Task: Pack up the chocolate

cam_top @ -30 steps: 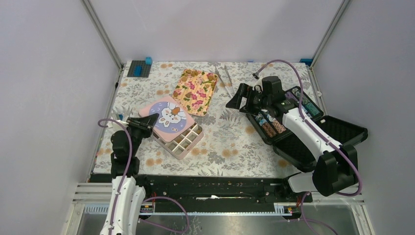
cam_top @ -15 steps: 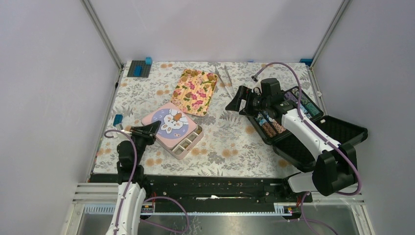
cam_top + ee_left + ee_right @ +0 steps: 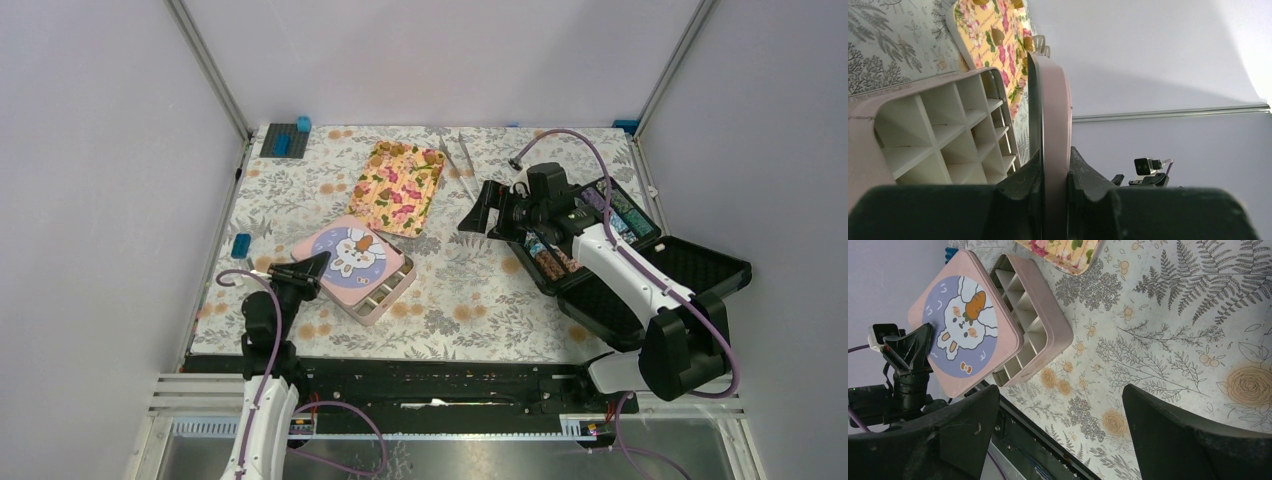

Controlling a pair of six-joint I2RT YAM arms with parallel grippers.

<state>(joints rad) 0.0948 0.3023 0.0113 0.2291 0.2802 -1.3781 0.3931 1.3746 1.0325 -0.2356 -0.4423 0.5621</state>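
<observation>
1. Lid grip: your left hand [image 3: 303, 268] is clenched on the near-left edge of the pink rabbit lid [image 3: 355, 252], with the rim pinched between both fingers. That keeps the lid up off the divided tin [image 3: 388, 290] so its cells can be reached.
2. The lid looks tilted and hangs over the tin's far-left part. Only the near-right rows of cells are exposed, and the ones you can see look empty.
3. Your right hand [image 3: 478, 208] is released, fingers wide apart and holding nothing. It hangs above the worktop [image 3: 470, 290] between the tin and the black case [image 3: 600, 255], so I judge it free to fetch pieces.
4. The chocolate [image 3: 997, 35] lies scattered on the floral tray [image 3: 400, 185], just beyond the tin and well apart from both hands.
5. The lumps are too small to tell a long axis or which way any of them points. The tray's long axis runs away from you, leaning right, with one short end toward the tin.
</observation>
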